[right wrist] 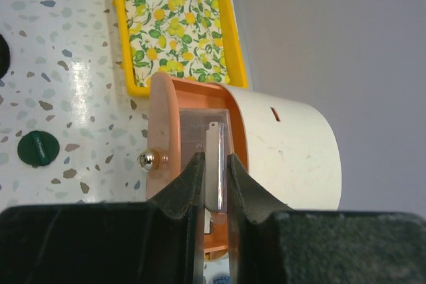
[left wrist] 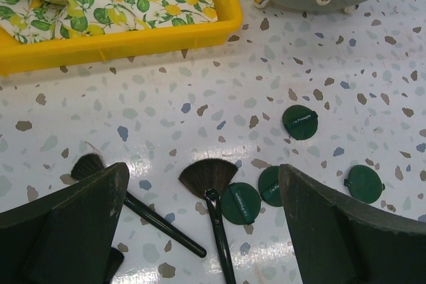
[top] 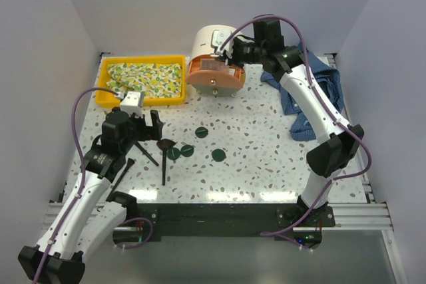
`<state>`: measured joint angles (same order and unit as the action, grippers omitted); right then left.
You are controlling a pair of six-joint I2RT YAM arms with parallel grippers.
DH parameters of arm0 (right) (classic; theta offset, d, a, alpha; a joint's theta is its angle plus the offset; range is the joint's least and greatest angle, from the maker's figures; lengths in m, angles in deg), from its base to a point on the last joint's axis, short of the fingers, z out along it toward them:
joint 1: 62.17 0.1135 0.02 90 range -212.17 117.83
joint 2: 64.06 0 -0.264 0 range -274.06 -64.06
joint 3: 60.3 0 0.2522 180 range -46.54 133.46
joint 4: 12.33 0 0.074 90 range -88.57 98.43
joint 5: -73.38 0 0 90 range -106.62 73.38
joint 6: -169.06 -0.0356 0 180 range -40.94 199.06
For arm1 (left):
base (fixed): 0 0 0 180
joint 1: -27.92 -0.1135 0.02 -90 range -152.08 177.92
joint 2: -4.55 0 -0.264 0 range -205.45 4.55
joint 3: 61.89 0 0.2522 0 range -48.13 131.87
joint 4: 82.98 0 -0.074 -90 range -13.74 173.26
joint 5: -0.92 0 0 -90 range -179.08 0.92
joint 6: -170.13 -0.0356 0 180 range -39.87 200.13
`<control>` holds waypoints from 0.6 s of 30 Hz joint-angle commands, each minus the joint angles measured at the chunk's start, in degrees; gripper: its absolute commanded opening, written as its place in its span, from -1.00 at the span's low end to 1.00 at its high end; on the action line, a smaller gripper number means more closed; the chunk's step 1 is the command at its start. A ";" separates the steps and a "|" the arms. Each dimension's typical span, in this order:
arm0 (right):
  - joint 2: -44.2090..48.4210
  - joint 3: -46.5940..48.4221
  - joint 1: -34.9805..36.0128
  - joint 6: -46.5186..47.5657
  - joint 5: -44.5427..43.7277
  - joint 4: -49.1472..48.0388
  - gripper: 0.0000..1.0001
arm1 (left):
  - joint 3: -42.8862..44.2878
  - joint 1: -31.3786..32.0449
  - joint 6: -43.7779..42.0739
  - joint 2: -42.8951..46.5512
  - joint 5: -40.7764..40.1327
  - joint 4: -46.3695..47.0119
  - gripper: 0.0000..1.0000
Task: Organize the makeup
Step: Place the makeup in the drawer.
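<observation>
My right gripper (right wrist: 214, 164) is shut on a thin flat palette (right wrist: 214, 154), seen edge-on, over the open orange drawer (right wrist: 163, 131) of a white round organizer (right wrist: 286, 151). In the top view this gripper (top: 231, 56) is at the drawer (top: 214, 79), where a pink-brown palette (top: 210, 66) shows. My left gripper (left wrist: 206, 231) is open and empty above a fan brush (left wrist: 210, 184) and a straight brush (left wrist: 150, 217). Several dark green discs (left wrist: 300, 122) lie to their right. In the top view the left gripper (top: 146, 126) is above the brushes (top: 164, 157) and left of the discs (top: 202, 132).
A yellow tray (top: 106, 96) with the leaf-patterned cloth (top: 150, 76) stands at the back left, close behind my left gripper. A blue cloth (top: 313, 101) lies at the right under my right arm. The organizer (top: 212, 39) stands at the back centre.
</observation>
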<state>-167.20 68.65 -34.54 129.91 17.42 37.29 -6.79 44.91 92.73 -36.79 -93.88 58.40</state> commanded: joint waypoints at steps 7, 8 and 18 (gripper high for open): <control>-0.23 -0.85 -0.13 1.53 2.87 -5.71 -1.00 | -0.47 -0.21 -0.65 -0.84 -1.53 2.10 1.00; -0.40 -1.11 -0.13 1.62 3.22 -5.80 -1.00 | -0.47 -0.21 -0.65 -1.02 -1.62 2.10 1.00; -2.16 -1.91 -0.04 2.94 4.01 -7.90 -0.98 | -0.39 -0.21 -0.56 -1.64 -1.97 2.01 1.00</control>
<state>-168.92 67.04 -34.69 131.33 19.17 33.14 -6.79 44.91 92.73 -38.54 -94.84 58.37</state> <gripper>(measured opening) 0.143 0.997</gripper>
